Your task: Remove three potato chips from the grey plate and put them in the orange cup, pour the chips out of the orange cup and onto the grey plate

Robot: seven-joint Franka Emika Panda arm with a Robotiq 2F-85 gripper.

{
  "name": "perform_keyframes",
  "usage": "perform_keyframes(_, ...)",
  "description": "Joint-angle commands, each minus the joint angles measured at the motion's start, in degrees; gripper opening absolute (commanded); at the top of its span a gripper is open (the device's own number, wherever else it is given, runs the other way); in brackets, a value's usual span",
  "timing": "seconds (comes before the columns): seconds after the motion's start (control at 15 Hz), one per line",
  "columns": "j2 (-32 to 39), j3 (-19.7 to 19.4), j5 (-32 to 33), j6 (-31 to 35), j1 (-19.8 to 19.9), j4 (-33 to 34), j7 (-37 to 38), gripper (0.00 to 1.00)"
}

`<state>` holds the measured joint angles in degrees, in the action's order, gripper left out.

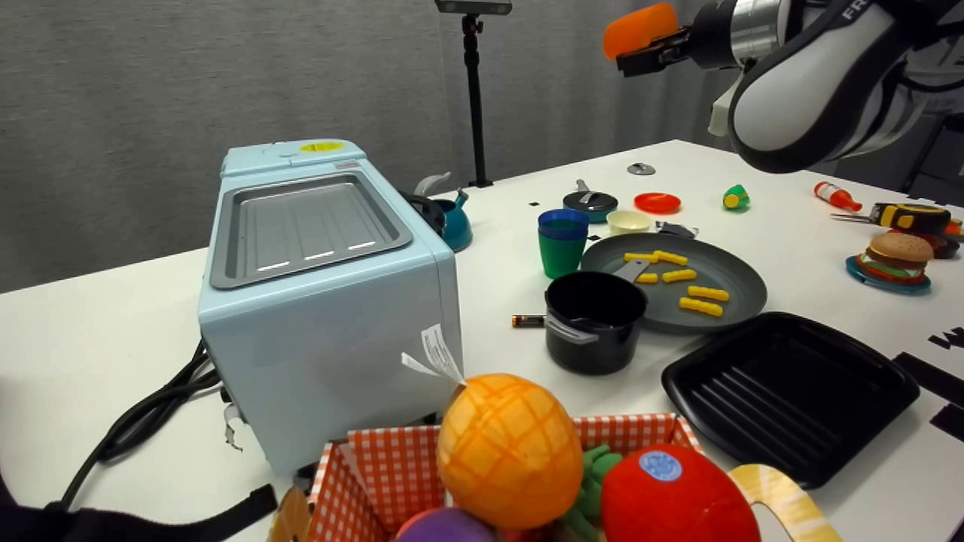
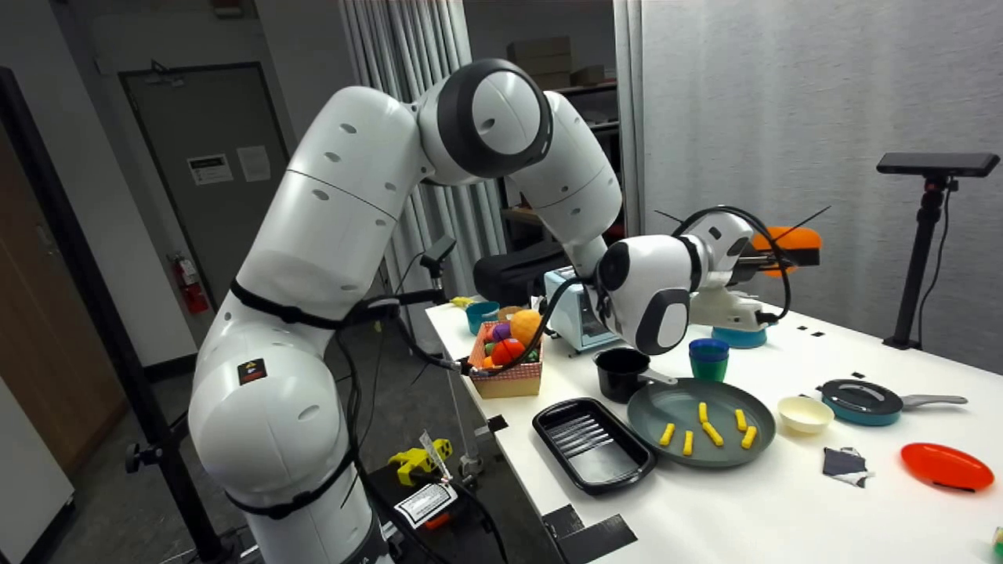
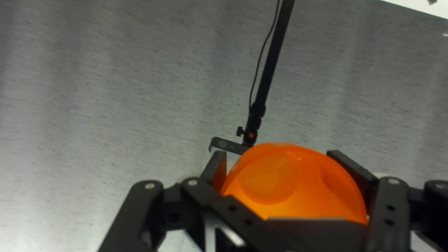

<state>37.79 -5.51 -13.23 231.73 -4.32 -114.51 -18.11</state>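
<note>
High above the table, the bright orange cup [image 1: 640, 30] lies tilted on its side in my gripper [image 3: 287, 171]. The dark fingers [image 3: 353, 171] are closed about its two sides in the wrist view. A round end shows through the orange wall there; which way the mouth faces I cannot tell. Far below the cup, the grey plate [image 1: 742, 275] rests flat on the table in both exterior views. Several yellow potato chips [image 1: 700, 306] lie spread over it, all apart from the gripper. The wrist view looks at the curtain and shows neither plate nor chips.
A black pot [image 1: 595, 324] stands beside the plate, its handle over the rim. Close by are a black ridged tray [image 1: 791, 391], stacked blue and green cups [image 1: 563, 248] and a cream bowl [image 2: 805, 413]. A light blue oven [image 1: 339, 354] and a camera stand [image 1: 473, 105] rise higher.
</note>
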Motion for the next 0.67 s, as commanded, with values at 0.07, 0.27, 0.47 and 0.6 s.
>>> perform_keyframes(0.07,2.7,-5.2,-13.4,-12.5,-3.9,9.9,-4.8,0.49)
perform_keyframes(0.27,4.9,-9.9,-24.5,-24.8,-6.6,16.7,-11.0,0.49)
perform_keyframes(0.47,8.2,-21.4,-36.2,-40.3,-13.2,20.8,-16.0,0.49)
perform_keyframes(0.6,11.7,-30.0,-36.3,-50.8,-16.8,21.7,-12.8,0.49)
